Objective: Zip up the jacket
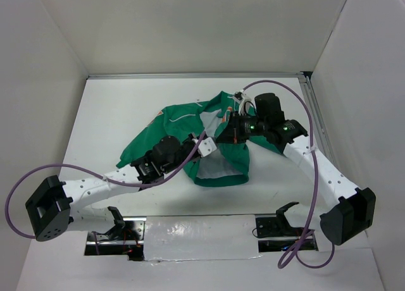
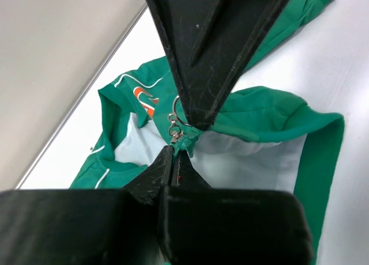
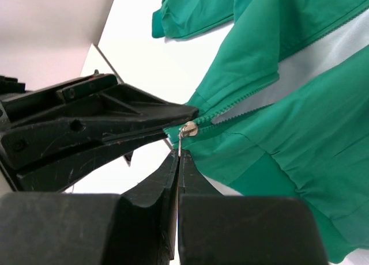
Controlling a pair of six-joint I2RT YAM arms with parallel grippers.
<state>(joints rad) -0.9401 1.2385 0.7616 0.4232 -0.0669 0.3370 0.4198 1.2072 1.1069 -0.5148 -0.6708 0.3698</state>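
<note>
The two arms reach in from the bottom corners of the overhead frame and meet near its middle, over the jacket (image 1: 231,157), which lies rumpled on the white table (image 1: 126,101).

The left gripper (image 2: 174,152) comes in from the lower left. Its fingers are pressed together on the jacket's bottom edge, right at the foot of the zipper, with green fabric pinched between the tips. The right gripper (image 3: 179,161) comes from the right and meets it almost tip to tip. Its fingers are closed flat on the thin metal zipper pull (image 3: 180,143), which hangs from the silver slider (image 3: 188,128).

The slider sits low, close to the hem. Beyond it the zipper teeth (image 3: 248,106) run toward the upper right of the right wrist view and split apart, so the front lies open with white lining showing between the green halves.

Farther back, the left wrist view catches an orange-and-white patch (image 2: 144,98) on the chest. One sleeve trails toward the left of the overhead frame, and the other trails toward the right.
</note>
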